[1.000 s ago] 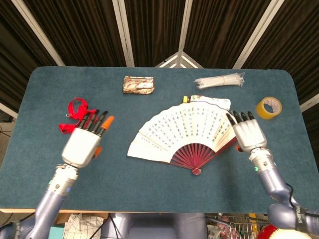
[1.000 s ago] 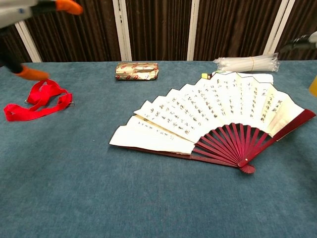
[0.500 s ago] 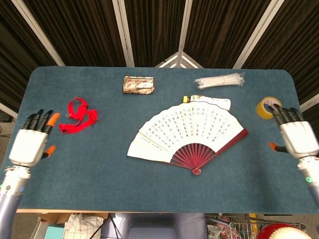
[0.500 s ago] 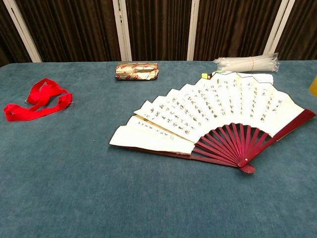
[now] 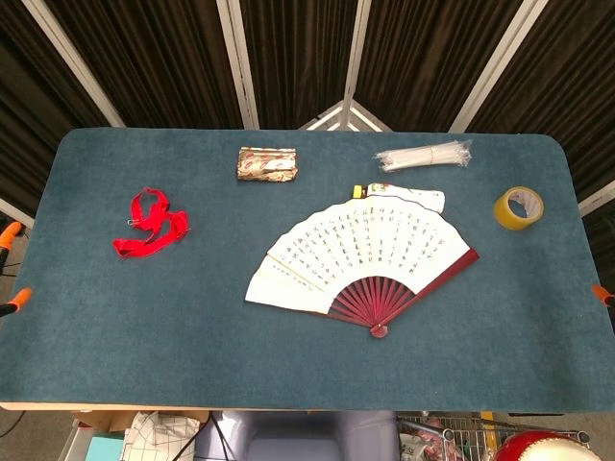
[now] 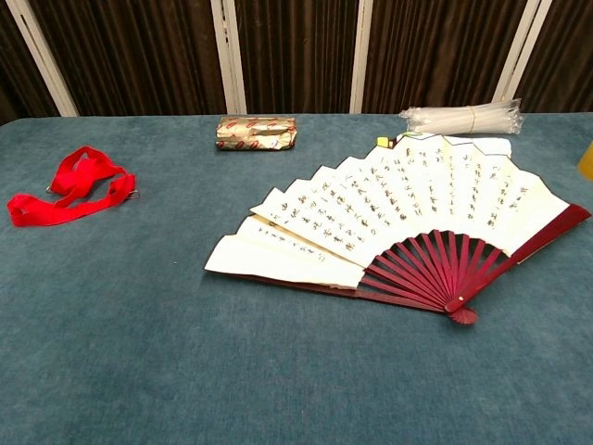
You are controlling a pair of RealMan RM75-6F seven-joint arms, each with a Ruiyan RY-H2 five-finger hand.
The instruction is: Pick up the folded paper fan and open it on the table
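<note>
Paper fan (image 5: 360,257) lies fully spread on the surface (image 5: 288,365), a bit right of centre, red ribs fanned out to the pivot on the near side; in the chest view the fan (image 6: 398,222) rests flat, nothing touching it. As I judge it from the controls, task looks done: fan picked, opened, set down, nothing left to do. My left hand (image 5: 12,269) shows only as orange tips of the fingers off the left edge, right hand (image 5: 602,294) as one orange tip off the right edge; can't tell how far either is spread or whether either holds anything. Count: 1 fan, 1 red ribbon (image 5: 149,223) near left edge, 1 wrapped packet (image 5: 267,163) and 1 clear-plastic bundle (image 5: 425,155) by far edge, 1 tape roll (image 5: 518,207) toward far-right corner.
</note>
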